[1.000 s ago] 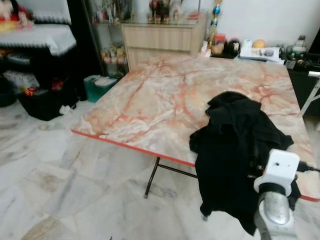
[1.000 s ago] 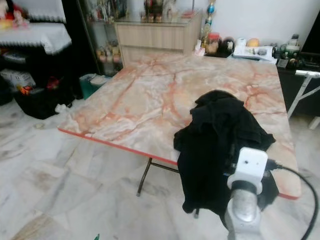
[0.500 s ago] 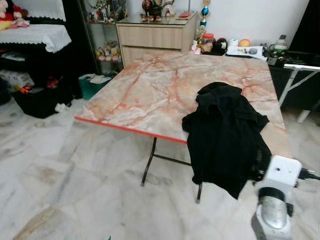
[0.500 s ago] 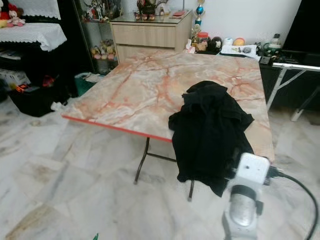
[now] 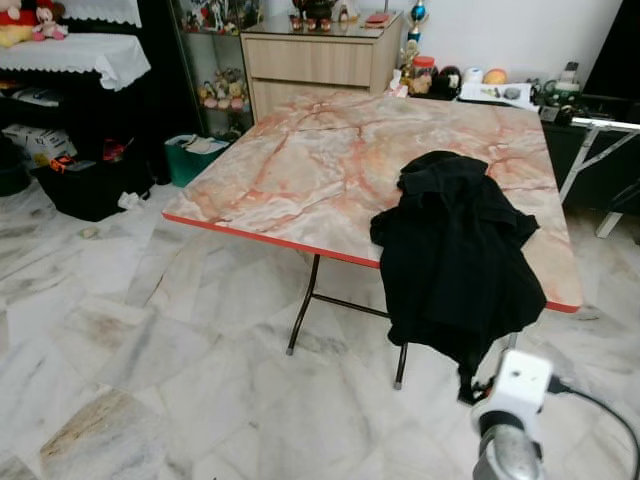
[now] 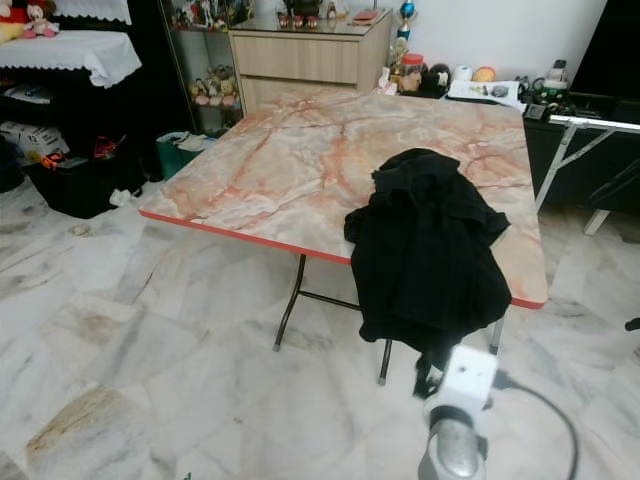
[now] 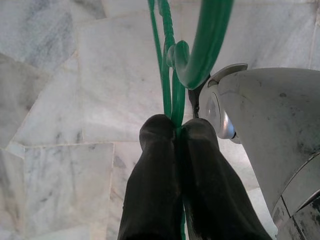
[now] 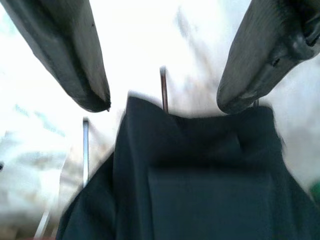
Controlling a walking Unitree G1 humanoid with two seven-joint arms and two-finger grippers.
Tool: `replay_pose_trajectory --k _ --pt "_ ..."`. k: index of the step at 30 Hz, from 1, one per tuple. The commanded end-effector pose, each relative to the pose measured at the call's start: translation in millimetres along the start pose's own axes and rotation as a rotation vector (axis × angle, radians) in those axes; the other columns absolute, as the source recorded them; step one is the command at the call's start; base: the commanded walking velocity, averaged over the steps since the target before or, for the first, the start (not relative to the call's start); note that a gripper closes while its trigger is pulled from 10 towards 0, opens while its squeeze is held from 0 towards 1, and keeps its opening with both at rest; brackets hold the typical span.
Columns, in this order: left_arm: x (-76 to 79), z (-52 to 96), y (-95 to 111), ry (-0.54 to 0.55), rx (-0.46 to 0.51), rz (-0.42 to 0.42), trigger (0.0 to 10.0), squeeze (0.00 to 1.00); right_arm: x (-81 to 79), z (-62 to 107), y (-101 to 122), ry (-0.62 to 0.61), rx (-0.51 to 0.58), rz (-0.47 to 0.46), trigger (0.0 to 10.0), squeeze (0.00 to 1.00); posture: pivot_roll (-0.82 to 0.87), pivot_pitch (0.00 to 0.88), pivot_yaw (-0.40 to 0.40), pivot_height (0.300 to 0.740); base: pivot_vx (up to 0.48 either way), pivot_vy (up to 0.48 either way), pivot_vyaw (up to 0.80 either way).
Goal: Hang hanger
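Two pincers, left [image 7: 176,132] clenched on thin green wire hanger [image 7: 170,75], right [image 8: 162,102] released, facing black cloth [image 8: 200,175].

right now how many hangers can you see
1. A green hanger is pinched in the shut left hand, hanging over the marble floor. Another could be hidden in the black garment draped off the table edge; I cannot tell.

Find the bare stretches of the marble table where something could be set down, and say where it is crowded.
Bare: the marble table from its red front edge to the wooden cabinet, left of the black garment. Crowded: the front right corner, where the garment drapes over the edge, and the cluttered side surface behind.
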State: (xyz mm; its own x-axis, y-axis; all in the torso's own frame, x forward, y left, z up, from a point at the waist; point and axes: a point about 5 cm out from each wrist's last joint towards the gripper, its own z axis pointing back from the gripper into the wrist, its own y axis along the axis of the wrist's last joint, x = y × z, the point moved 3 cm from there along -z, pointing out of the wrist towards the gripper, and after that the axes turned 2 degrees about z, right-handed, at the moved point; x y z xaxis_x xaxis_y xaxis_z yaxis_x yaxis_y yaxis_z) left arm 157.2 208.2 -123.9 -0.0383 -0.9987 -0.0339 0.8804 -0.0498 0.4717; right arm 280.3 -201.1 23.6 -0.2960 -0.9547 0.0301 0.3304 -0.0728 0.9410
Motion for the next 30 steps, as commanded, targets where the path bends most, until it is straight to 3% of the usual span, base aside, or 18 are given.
replay_pose_trajectory --k 1,2,3,7,9,12,16,21,25,30 --pt "7.2 -0.1 -6.1 -0.02 -0.02 0.007 10.0 0.0 0.5 -2.3 -13.0 0.019 -0.036 0.005 10.0 0.0 0.06 0.046 0.038 0.74 0.0 0.0 0.0" --pt "7.4 -0.2 -6.2 -0.022 -0.021 0.006 10.0 0.0 -1.9 -4.0 -38.8 0.054 -0.125 0.004 10.0 0.0 0.06 0.046 0.038 0.74 0.0 0.0 0.0" --pt "7.4 -0.2 -6.2 -0.022 -0.021 0.006 10.0 0.0 -1.9 -4.0 -38.8 0.054 -0.125 0.004 10.0 0.0 0.06 0.046 0.038 0.74 0.0 0.0 0.0" --pt "8.1 -0.3 -6.5 -0.027 -0.029 -0.015 10.0 0.0 -1.5 2.9 -93.9 0.095 -0.33 0.098 10.0 0.0 0.04 0.031 0.049 0.74 0.0 0.0 0.0" --pt "8.7 -0.4 -6.0 -0.031 -0.027 -0.018 10.0 0.0 4.9 18.3 -128.5 0.102 -0.482 0.187 10.0 0.0 0.04 0.022 0.054 0.74 0.0 0.0 0.0" --pt "9.5 -0.4 -5.6 -0.038 -0.025 -0.039 10.0 0.0 13.3 33.9 -151.6 0.089 -0.592 0.216 10.0 0.0 0.05 0.012 0.054 0.74 0.0 0.0 0.0" --pt "9.4 -0.3 -6.3 -0.036 -0.026 -0.047 10.0 0.0 18.7 40.9 -160.2 0.052 -0.631 0.181 10.0 0.0 0.05 0.006 0.053 0.74 0.0 0.0 0.0" --pt "9.2 0.0 -8.3 -0.035 -0.034 -0.054 10.0 0.0 5.8 38.3 -156.8 0.118 -0.586 0.146 10.0 0.0 0.03 0.0 0.061 0.74 0.0 0.0 -0.5" --pt "9.5 0.0 -8.6 -0.036 -0.036 -0.057 10.0 0.0 8.1 40.9 -160.4 0.112 -0.598 0.157 10.0 0.0 0.03 0.0 0.061 0.74 0.0 0.0 -0.79" --pt "9.5 -0.2 -7.4 -0.032 -0.031 -0.054 10.0 0.0 10.7 45.2 -164.6 0.124 -0.596 0.183 10.0 0.0 0.05 0.013 0.054 0.74 0.0 0.0 0.0"
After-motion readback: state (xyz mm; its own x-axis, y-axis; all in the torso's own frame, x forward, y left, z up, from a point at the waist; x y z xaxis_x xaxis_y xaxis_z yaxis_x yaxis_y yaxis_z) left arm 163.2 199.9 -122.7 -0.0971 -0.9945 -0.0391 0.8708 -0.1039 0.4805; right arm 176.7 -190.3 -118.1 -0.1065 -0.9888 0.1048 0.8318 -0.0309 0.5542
